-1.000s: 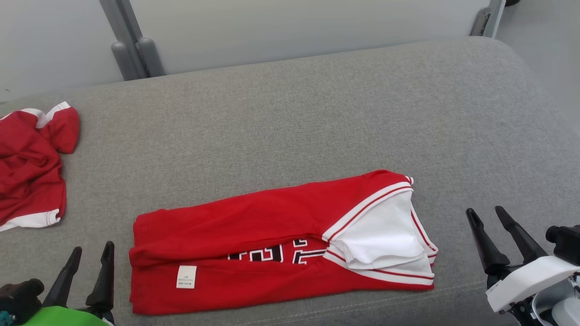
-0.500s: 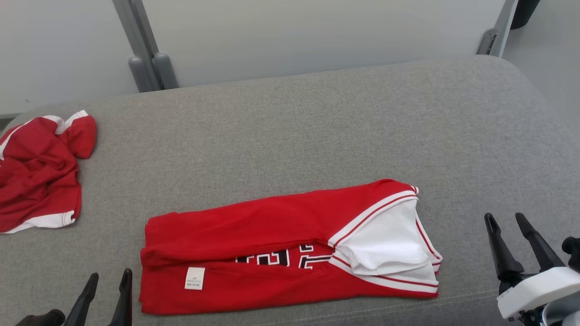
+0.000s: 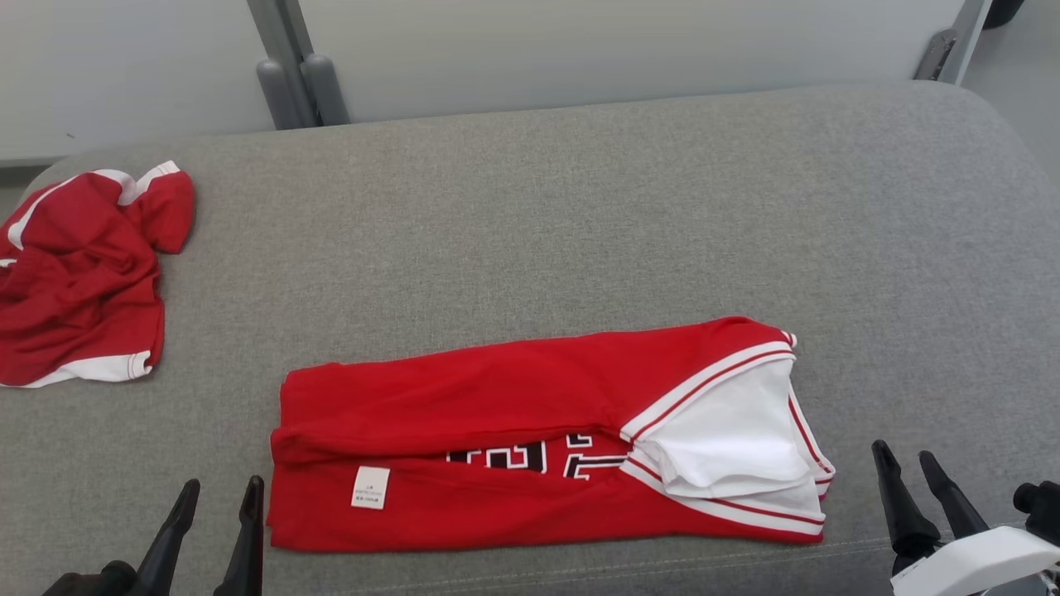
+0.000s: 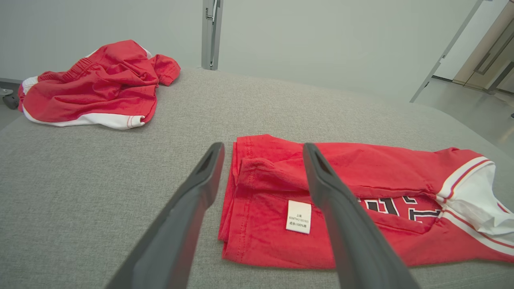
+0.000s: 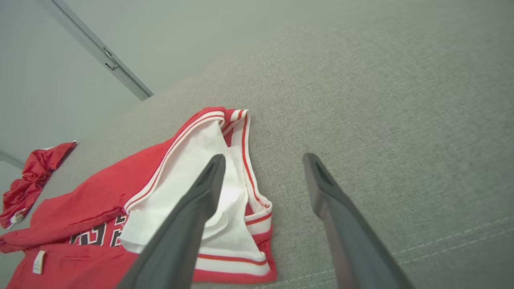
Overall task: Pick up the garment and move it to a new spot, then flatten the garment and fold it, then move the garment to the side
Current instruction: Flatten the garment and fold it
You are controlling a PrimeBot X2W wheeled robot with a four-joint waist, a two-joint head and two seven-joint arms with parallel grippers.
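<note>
Red jersey (image 3: 497, 397) lay folded into a long strip on the grey cushion (image 3: 580, 207), close to the front edge and about mid-width. Its long axis ran left to right, roughly parallel to the front edge, with the far side climbing slightly toward the right. The white striped-trim end (image 3: 729, 430) pointed to the cushion's right edge. The plain hem end, with a small white label (image 3: 371, 487), pointed left. Black-and-white lettering showed partly in the fold gap along the middle.

Left pincer (image 3: 222, 497) was released, fingers spread and holding nothing, at the front edge just off the jersey's hem end. In the left wrist view the left pincer (image 4: 263, 148) framed the hem corner between its fingers; contact with the cloth could not be told.

Right pincer (image 3: 903, 454) was also released and empty, near the front edge just beyond the white end. In the right wrist view the right pincer (image 5: 261, 158) had one finger across the white cloth and the other over bare cushion.

A second, crumpled red garment (image 3: 79, 273) sat at the left edge, well apart from the jersey.
</note>
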